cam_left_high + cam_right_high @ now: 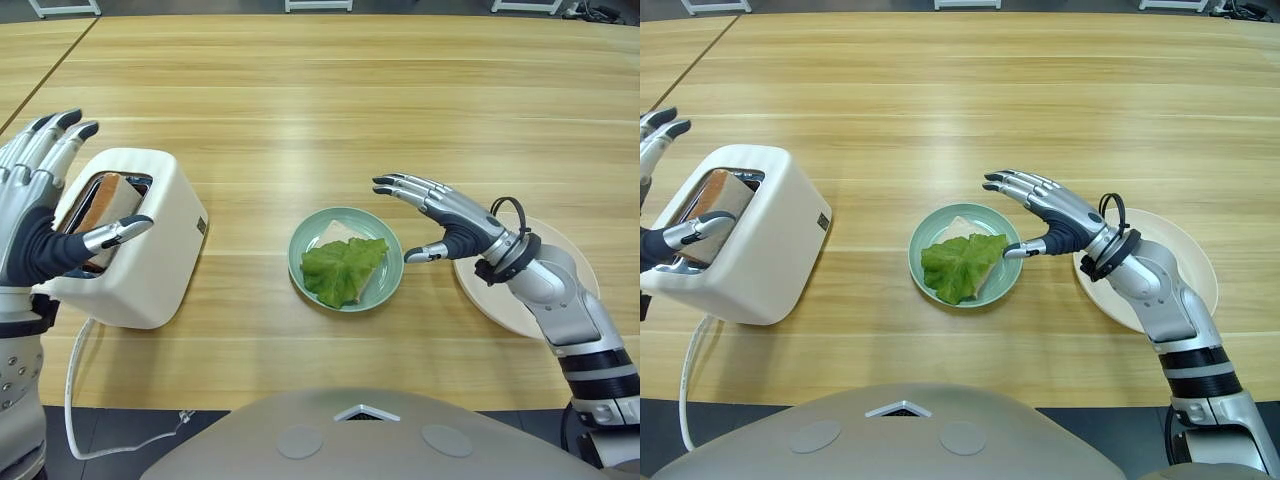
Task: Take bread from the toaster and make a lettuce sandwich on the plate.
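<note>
A cream toaster (150, 245) stands at the left with a slice of bread (105, 203) upright in its slot. My left hand (40, 210) is at the toaster's left side, fingers spread, thumb over the slot beside the bread, holding nothing. In the middle, a green plate (390, 245) carries a bread slice (335, 233) with a lettuce leaf (343, 266) lying on top. My right hand (440, 215) hovers just right of the green plate, fingers extended and empty.
A cream plate (1185, 250) lies under my right forearm at the right. The toaster's white cord (75, 380) runs off the table's front edge. The far half of the wooden table (350, 90) is bare.
</note>
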### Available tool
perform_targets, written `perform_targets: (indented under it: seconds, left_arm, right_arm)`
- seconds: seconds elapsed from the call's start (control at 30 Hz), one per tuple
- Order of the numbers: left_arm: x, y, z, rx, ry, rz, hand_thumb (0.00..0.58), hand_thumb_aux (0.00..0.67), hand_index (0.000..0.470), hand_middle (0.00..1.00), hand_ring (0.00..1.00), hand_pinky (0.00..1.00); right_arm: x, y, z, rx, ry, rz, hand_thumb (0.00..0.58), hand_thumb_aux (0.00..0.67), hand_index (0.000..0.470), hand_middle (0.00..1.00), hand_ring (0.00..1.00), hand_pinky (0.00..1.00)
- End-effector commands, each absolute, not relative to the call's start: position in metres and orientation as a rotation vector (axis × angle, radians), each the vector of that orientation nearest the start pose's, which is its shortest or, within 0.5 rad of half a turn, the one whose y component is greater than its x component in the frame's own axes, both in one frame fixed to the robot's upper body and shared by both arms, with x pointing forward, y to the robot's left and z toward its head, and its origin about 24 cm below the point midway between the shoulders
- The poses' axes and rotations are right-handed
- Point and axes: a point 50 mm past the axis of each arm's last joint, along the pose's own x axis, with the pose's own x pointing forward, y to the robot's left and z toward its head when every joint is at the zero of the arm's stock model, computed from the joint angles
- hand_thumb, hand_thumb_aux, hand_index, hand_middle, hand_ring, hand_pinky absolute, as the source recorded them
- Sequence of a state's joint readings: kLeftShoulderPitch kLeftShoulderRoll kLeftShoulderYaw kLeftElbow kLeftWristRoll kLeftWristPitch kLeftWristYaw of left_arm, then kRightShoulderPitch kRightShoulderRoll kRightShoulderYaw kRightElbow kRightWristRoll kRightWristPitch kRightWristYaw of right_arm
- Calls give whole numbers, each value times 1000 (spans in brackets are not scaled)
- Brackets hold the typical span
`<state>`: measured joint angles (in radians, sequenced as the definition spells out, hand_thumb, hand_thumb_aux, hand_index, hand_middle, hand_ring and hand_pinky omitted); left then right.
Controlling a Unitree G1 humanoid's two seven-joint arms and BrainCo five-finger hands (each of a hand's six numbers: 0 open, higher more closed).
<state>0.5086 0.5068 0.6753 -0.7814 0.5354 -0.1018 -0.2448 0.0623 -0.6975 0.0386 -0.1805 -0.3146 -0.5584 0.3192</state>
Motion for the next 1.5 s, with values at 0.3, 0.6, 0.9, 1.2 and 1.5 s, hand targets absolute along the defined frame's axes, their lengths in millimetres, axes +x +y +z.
perform_targets:
  seconds: [0.3,0.6,0.9,1.2,1.5]
  left_arm:
    - [122,308,146,1420,160,212,454,357,251,0,0,0]
    - [130,288,153,1337,-1,162,580,670,470,0,0,0]
    - [136,303,218,1325,-377,438,580,670,470,0,0,0]
    - [160,256,247,1258,-674,293,580,670,470,0,0,0]
    - [215,163,177,1184,-684,-176,580,670,470,0,0,0]
  right_arm:
    - [218,-190,114,-1075,-472,674,0,0,0,0,0,0]
    - [218,-191,111,-1094,-471,671,0,0,0,0,0,0]
    - [220,-192,111,-1091,-472,653,0,0,0,0,0,0]
    - [230,-197,115,-1075,-474,575,0,0,0,0,0,0]
    - [253,-222,120,-1085,-416,361,0,0,0,0,0,0]
